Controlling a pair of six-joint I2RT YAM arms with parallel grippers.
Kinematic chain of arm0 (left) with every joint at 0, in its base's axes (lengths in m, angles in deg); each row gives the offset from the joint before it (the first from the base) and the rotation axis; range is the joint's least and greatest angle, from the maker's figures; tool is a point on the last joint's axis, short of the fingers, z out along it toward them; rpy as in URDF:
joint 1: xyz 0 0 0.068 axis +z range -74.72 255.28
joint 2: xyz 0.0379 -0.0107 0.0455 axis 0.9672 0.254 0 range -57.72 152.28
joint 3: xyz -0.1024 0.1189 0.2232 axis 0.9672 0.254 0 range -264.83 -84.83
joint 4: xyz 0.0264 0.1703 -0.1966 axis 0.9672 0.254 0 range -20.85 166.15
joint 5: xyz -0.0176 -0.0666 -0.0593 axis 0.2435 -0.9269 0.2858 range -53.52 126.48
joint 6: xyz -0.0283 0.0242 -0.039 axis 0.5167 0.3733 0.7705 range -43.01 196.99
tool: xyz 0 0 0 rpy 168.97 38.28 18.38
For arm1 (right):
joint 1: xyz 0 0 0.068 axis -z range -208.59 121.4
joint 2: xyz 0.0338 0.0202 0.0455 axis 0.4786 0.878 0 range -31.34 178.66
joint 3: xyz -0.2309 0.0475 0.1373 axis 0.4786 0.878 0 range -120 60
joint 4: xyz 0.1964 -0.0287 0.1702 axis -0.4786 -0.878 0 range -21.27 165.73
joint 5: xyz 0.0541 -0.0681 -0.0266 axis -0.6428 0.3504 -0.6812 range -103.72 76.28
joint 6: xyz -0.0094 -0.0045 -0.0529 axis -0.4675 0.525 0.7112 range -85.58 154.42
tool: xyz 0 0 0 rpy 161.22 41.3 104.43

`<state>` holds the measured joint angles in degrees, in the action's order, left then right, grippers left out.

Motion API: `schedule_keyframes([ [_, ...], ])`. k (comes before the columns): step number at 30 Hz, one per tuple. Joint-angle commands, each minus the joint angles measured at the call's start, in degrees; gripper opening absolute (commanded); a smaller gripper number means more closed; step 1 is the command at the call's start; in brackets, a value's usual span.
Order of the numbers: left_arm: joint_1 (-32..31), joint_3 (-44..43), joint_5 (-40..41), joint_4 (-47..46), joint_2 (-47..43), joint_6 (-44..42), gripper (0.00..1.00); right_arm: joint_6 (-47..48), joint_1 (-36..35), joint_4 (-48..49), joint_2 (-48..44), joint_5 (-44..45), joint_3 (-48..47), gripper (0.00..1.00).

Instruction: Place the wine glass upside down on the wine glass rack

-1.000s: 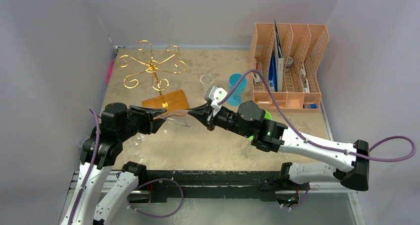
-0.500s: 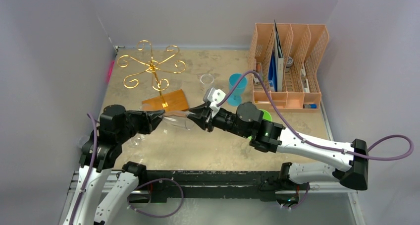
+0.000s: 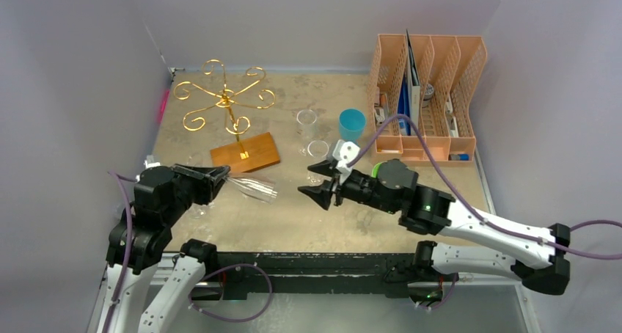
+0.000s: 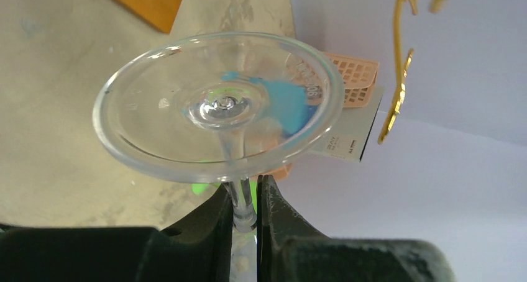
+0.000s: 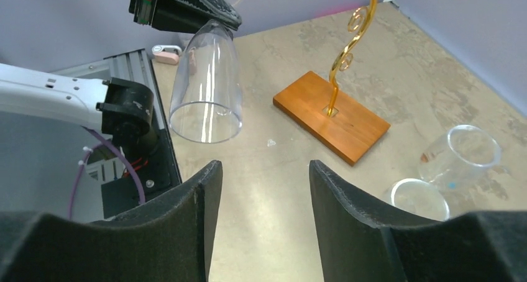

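Left gripper (image 3: 218,177) is clamped tight on the stem of the wine glass (image 3: 251,188). The glass hangs over the table near the front edge, lying nearly sideways with the bowl pointing toward the right gripper (image 3: 304,180), which is spread wide and holding nothing. My worry is the grip. A thin, slick stem between two pads can swivel (the bowl is the heavy end), so the glass may droop or slide out during the flip. Further back, the wooden base (image 3: 246,152) sits just beyond the glass, and the wine glass rack (image 3: 227,98) on it is only light wire. Come in off-line and the foot misses the curl, or shoves the whole stand over.
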<state>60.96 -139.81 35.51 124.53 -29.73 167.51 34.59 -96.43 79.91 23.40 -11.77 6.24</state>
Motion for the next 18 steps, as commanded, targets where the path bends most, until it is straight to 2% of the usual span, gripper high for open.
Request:
schedule_keyframes([
  [1,-0.2,-2.3,2.7,-6.4,-2.3,-19.2,0.00,0.7,-0.1,-5.0,-6.6,2.2,0.7,0.59],
  [8,-0.2,-1.6,-4.2,-15.9,-4.8,-42.2,0.00,0.2,-0.1,-4.4,-7.8,9.4,-0.2,0.63],
  [13,-0.2,0.2,-12.4,-21.7,-6.6,-56.2,0.00,-1.1,-0.1,1.9,-6.0,8.2,0.4,0.62],
  [18,-0.2,1.9,-26.5,-29.1,-5.1,-69.8,0.00,-3.9,-0.1,3.3,-3.4,8.4,-0.5,0.61],
])
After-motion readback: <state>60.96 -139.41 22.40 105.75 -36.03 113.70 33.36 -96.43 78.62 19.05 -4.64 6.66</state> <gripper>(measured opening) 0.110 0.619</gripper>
